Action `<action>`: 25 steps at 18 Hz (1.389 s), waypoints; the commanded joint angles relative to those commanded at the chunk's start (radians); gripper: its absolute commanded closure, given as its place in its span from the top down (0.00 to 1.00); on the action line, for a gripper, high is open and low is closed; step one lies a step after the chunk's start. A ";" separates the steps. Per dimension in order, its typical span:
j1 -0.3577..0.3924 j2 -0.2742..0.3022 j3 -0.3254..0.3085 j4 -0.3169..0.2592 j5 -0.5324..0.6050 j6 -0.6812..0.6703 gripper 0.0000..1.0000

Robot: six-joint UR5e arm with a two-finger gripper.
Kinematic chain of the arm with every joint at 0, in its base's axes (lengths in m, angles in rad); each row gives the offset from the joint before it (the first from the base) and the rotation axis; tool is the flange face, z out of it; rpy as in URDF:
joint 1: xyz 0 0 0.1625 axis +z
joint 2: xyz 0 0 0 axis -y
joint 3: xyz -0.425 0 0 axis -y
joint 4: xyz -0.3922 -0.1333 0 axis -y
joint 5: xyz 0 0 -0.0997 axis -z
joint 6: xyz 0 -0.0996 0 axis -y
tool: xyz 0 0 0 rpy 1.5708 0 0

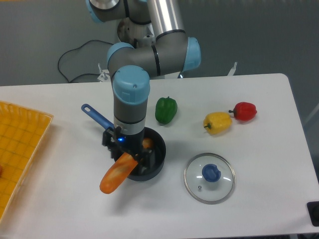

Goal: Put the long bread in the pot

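Camera view from the front shows the tool (128,151) low over the pot (149,162), its black fingers mostly hidden under the wrist, opening to let go of the long bread (118,172). The long bread lies tilted across the pot's left rim: its upper end sits under the tool at the pot, and its lower, rounded end hangs out past the rim toward the front left, above the white bench (259,164). A small patch of orange shows inside the pot just right of the tool, probably the loaf's far end, though the view is too poor to be sure. The pot's blue handle (95,115) reaches back and to the left from behind the arm. Behind the pot to the right stands a green pepper (166,110). Farther right lie a yellow pepper (218,123) and a red pepper (244,111), close together. A round glass lid (209,178) with a blue knob lies flat on the bench right of the pot, apart from it. An orange tray (20,149) sits at the bench's left edge.
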 joint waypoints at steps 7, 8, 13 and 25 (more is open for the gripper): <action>0.162 0.000 0.020 -0.003 -0.002 0.092 1.00; 0.179 0.000 0.021 -0.005 0.003 0.119 1.00; 0.281 0.029 0.020 -0.179 -0.002 0.351 1.00; 0.334 0.021 0.074 -0.311 -0.002 0.692 1.00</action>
